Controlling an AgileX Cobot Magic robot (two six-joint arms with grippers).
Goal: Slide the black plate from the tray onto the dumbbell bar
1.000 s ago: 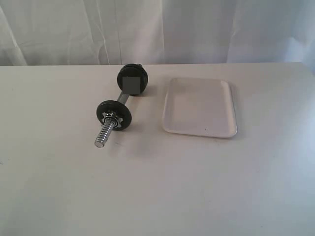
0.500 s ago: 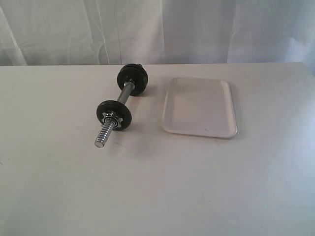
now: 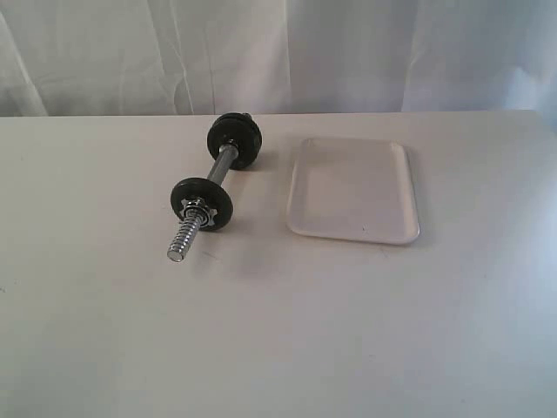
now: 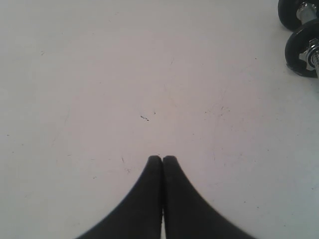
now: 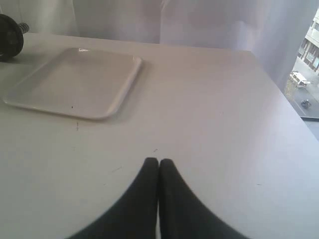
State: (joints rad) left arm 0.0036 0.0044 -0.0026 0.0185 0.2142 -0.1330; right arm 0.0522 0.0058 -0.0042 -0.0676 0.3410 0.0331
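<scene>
A pale, lightly scuffed table [image 3: 278, 331] fills the exterior view, and a white curtain [image 3: 278, 52] hangs in folds behind its far edge. In the right wrist view a window [image 5: 309, 64] beside the table's corner looks down on a street with vehicles.

The left gripper [image 4: 162, 158] is over bare table, its two dark fingers [image 4: 147, 199] pressed together tip to tip with nothing between them. The right gripper [image 5: 158, 160] is the same: its fingers [image 5: 144, 199] meet at the tips and grip nothing. The tips of both are clear of the table.

There is one dumbbell bar [image 3: 220, 170]. It lies left of the table's middle and runs aslant from near the far edge towards the near left. Two discs can be counted on it. One black plate [image 3: 237, 135] stands at the far end. A second black plate [image 3: 218, 205] stands further along, with a silver collar nut [image 3: 196, 209] against its outer face and bare coarse thread sticking out beyond. The far disc looks thick, and whether it is one disc or a stack cannot be told. Nor can it be told which disc is the task's own.

There is one tray [image 3: 352, 187], white and shallow, just right of the bar's far end and apart from it, close to the far edge.
</scene>
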